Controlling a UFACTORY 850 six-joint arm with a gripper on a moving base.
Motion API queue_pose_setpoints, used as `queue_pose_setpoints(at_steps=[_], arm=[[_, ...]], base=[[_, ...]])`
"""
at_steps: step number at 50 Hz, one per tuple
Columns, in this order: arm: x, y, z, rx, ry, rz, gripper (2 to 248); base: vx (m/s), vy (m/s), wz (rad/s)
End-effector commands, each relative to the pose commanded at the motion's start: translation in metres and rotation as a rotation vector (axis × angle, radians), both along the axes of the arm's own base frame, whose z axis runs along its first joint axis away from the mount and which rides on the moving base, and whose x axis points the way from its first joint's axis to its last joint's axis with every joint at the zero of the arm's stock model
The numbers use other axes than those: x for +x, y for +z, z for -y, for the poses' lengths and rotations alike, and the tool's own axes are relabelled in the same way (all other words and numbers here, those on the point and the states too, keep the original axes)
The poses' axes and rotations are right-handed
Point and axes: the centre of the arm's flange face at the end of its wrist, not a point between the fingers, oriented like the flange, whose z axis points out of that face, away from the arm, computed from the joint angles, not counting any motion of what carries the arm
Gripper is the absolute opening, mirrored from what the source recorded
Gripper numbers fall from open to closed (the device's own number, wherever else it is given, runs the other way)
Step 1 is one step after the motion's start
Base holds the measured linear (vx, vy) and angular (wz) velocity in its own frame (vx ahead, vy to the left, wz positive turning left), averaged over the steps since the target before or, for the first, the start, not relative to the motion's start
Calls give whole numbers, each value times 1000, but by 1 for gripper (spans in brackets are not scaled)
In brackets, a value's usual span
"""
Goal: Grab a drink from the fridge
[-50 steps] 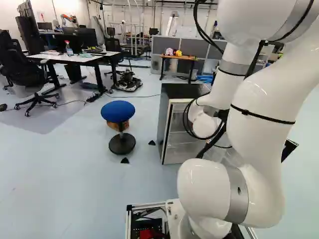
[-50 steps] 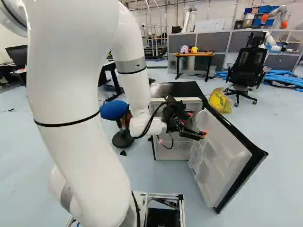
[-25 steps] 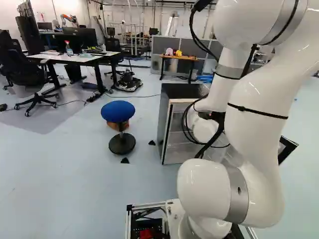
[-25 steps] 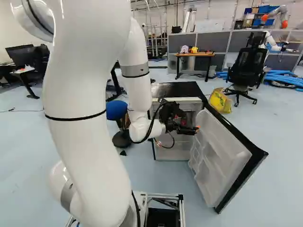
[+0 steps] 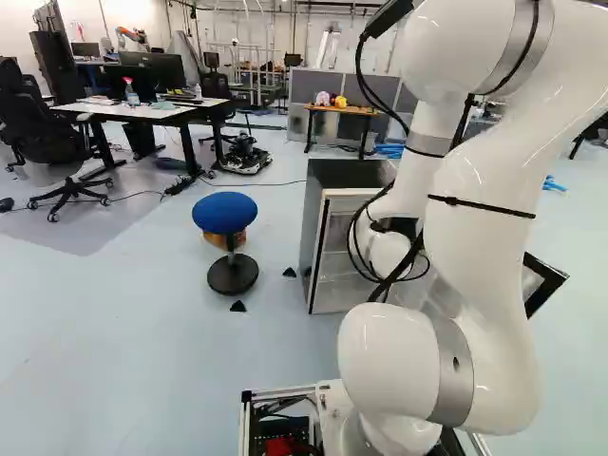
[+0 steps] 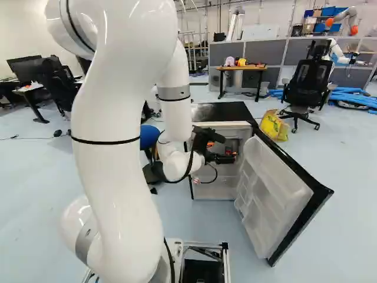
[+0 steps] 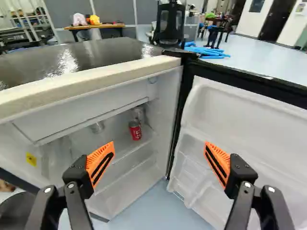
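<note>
The fridge (image 6: 221, 111) is open, and its door (image 6: 277, 177) is swung out wide. A red can (image 7: 135, 130) stands up on a shelf inside the fridge, near the side wall next to the door. A see-through thing (image 7: 138, 114) is just behind the can, and I can't tell what it is. The white arm (image 6: 112, 177) reaches over to the front of the fridge. Its black gripper (image 6: 233, 157) is at the fridge's open front. The wrist view shows the gripper (image 7: 159, 143) with its two orange fingers spread wide apart, holding nothing. The can is ahead of them, well apart from both.

A yellow sticker (image 7: 31, 159) is on the fridge's other inside wall. A blue stool (image 5: 225, 211) is left of the fridge in the left base view. Behind the fridge are a small table (image 6: 241, 68) with toys on it, a yellow bag (image 6: 274, 127) and a black chair (image 6: 307, 82).
</note>
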Motion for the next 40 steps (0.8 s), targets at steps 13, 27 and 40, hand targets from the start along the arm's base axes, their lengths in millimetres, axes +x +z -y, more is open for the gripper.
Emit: queue_pose_setpoints(at_steps=[13,27,40], arm=[[11,-14,-4,10,118,-11,247],[25,-31,2,23,171,-27,247],[41,-48,10,32,205,-36,247]], base=[[0,0,0],[0,0,0],[0,0,0]])
